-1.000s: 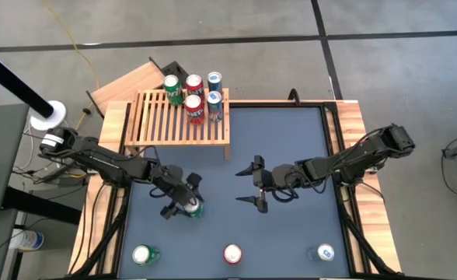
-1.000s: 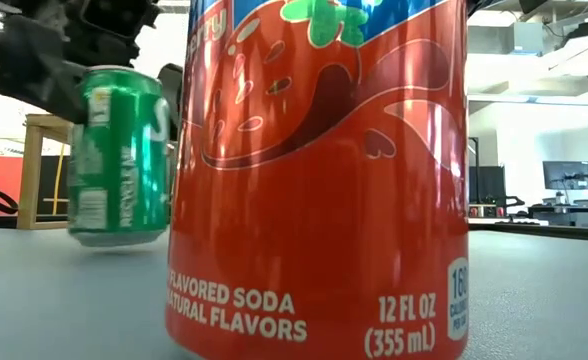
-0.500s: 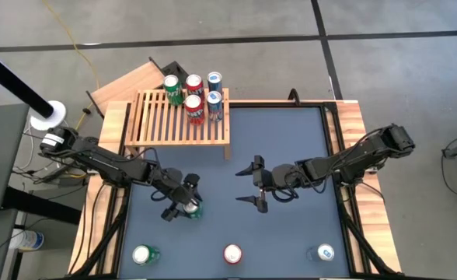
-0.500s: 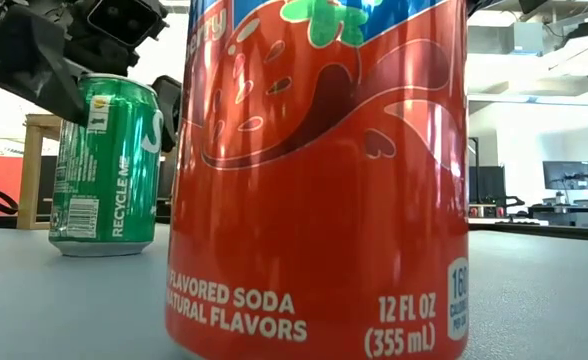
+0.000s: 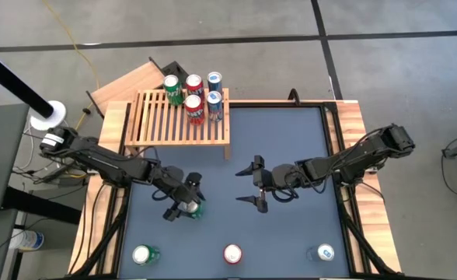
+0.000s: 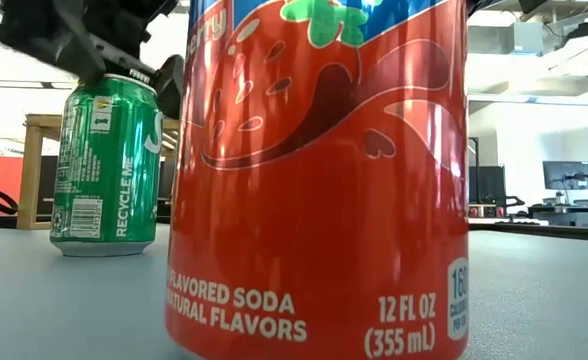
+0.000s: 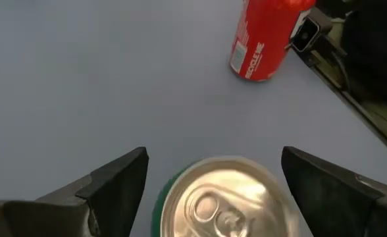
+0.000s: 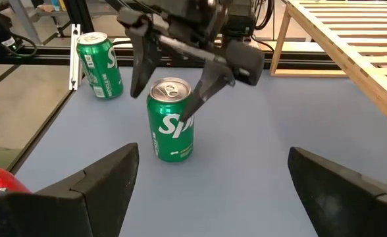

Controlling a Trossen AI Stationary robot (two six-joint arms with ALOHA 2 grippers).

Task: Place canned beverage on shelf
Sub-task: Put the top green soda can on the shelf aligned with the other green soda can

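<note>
A green can (image 5: 191,208) stands upright on its base on the blue table, left of the middle; the low view (image 6: 106,165) shows its base on the table. My left gripper (image 5: 180,196) is open just above it, one finger on either side of the can's silver top (image 7: 223,201), gaps showing on both sides. My right gripper (image 5: 242,187) waits open near the table's middle, nothing between its fingers. The slatted wooden shelf (image 5: 183,124) stands at the far left, several cans (image 5: 195,105) upright on its far right corner.
Three cans stand along the near edge: green (image 5: 144,254), red (image 5: 232,253), blue (image 5: 325,253). The red one fills most of the low view (image 6: 319,170). A plain wooden board (image 5: 127,82) lies behind the shelf. Bare blue table lies between the grippers and the shelf.
A second ago the green can hung tilted in my left gripper, just off the table. It has been set down upright on its base. My left gripper has since gone up, from around the can's sides to above its top.
</note>
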